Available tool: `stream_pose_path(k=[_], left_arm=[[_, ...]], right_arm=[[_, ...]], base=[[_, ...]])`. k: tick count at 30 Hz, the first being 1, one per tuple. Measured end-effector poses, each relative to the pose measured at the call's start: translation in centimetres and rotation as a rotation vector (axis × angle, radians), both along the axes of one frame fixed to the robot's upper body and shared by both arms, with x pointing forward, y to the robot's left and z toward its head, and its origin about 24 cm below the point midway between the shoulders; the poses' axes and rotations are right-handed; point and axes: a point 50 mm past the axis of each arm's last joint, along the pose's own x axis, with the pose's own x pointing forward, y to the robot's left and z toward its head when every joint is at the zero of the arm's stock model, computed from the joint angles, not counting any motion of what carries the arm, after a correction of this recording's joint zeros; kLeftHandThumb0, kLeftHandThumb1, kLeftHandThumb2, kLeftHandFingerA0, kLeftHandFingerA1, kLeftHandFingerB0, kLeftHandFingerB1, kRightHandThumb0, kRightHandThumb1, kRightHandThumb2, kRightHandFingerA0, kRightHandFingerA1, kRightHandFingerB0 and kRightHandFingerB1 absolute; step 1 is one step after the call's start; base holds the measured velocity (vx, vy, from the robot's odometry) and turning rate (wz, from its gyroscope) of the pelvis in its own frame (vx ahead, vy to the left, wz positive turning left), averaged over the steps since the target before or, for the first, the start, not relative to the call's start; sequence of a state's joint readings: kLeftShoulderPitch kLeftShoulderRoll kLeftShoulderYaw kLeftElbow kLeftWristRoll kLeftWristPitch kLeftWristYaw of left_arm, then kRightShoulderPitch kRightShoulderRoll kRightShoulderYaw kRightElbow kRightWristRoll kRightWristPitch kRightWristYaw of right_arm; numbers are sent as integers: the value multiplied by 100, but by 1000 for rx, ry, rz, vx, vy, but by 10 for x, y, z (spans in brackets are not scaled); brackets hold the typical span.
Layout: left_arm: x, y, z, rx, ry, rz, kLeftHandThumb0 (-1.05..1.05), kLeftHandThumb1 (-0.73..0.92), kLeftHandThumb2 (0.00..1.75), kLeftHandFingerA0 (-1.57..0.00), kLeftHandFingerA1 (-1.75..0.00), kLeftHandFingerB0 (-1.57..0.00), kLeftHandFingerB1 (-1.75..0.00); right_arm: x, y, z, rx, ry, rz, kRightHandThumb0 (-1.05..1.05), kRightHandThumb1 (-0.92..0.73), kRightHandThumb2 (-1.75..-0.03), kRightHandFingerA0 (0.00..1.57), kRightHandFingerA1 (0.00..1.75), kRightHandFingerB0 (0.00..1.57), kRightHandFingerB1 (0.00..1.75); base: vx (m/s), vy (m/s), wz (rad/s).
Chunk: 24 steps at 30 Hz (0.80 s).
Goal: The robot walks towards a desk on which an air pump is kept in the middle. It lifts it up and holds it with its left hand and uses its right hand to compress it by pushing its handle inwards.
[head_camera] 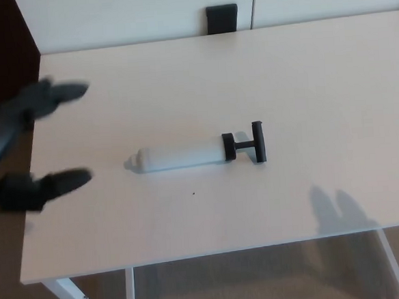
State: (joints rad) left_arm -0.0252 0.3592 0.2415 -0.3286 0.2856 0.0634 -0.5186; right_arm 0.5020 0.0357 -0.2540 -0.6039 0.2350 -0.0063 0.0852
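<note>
Head view, looking down on a pale cream rectangular desk (331, 79) with a smooth matte top, carried on white metal legs (67, 295) visible below its near edge. Beyond the far edge stands a white panelled wall (142, 13), against which a small black rectangular block (222, 19) sits at mid-width. A dark brown panel (1, 54) borders the desk's far-left corner. A soft finger-shaped shadow (337, 208) falls on the top near the near-right edge.

The white cylindrical air pump with a black collar and black T-shaped handle (196, 154) lies flat on the desk, roughly at its middle and slightly toward the near edge. Its long axis runs parallel to the near edge; the rounded nozzle end points toward the left edge and the handle end toward the right edge, with the crossbar set across the axis. The short black rod between collar and handle is exposed. Nothing touches the pump.

The robot's black left hand (21, 148), motion-blurred, hovers over the desk's left edge, well apart from the pump; its fingers (58, 92) are spread wide from the thumb (58, 182) and hold nothing. The right hand is out of frame.
</note>
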Motion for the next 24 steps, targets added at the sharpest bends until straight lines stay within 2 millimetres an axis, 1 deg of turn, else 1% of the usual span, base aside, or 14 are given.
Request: stream_pose_path(k=[1,4,5,7,10,11,13,17,18,20,21,22,23,24], left_arm=[[-6,7,-5,-14,31,16,-60,51,57,-65,-46,-59,-40],[-19,25,-16,-37,110,53,-68,46,61,-69,-48,-59,-41],[-19,25,-16,-37,110,53,-68,46,61,-69,-48,-59,-41],[-33,45,-28,-54,201,93,-74,47,62,-74,-48,-64,-42],[-49,65,-40,-80,302,133,-67,49,56,-70,-46,-64,-40],[-55,72,-45,-94,341,147,-74,41,84,-70,-60,-56,-48],[-65,81,-52,-116,399,165,-72,41,83,-67,-60,-59,-50],[-84,97,-64,-163,503,190,-75,43,85,-65,-60,-61,-51],[-91,102,-67,-182,538,197,-67,42,85,-64,-62,-62,-54],[-95,105,-70,-193,559,202,-67,42,85,-64,-62,-62,-54],[-106,113,-76,-226,617,213,-70,56,58,-75,-51,-73,-42],[-111,117,-78,-242,641,217,-70,56,58,-75,-51,-73,-42],[-115,120,-80,-257,664,222,-66,44,87,-69,-62,-56,-52],[-119,123,-83,-273,687,227,-66,44,87,-69,-62,-56,-52]], right_arm=[[-3,-1,-2,1,12,-4,-89,-72,-116,0,39,1,18],[-10,-4,-6,1,39,-11,-91,-75,-113,6,39,6,16],[-10,-4,-6,1,39,-11,-91,-75,-113,6,39,6,16],[-18,-7,-8,-1,62,-18,-91,-75,-112,6,37,6,16],[-27,-10,-12,-1,91,-23,-87,-73,-110,6,46,4,21],[-31,-11,-13,0,101,-24,-87,-73,-110,11,50,0,23],[-35,-13,-15,0,116,-25,-86,-71,-104,9,47,3,26],[-44,-16,-18,-5,140,-28,-84,-72,-106,12,48,2,27],[-47,-17,-19,-7,147,-28,-81,-72,-104,14,49,4,31],[-49,-18,-19,-8,152,-29,-81,-72,-104,14,49,4,31],[-54,-20,-21,-10,165,-29,-82,-74,-106,13,50,3,31],[-56,-20,-22,-10,171,-29,-82,-74,-106,13,50,3,31],[-58,-21,-23,-9,176,-29,-81,-75,-106,15,50,3,34],[-60,-22,-24,-8,183,-30,-81,-75,-106,15,50,3,34]], base=[[0,0,0],[0,0,0],[0,0,0],[0,0,0],[0,0,0],[0,0,0],[0,0,0],[0,0,0],[0,0,0],[0,0,0],[0,0,0],[0,0,0],[0,0,0],[0,0,0]])
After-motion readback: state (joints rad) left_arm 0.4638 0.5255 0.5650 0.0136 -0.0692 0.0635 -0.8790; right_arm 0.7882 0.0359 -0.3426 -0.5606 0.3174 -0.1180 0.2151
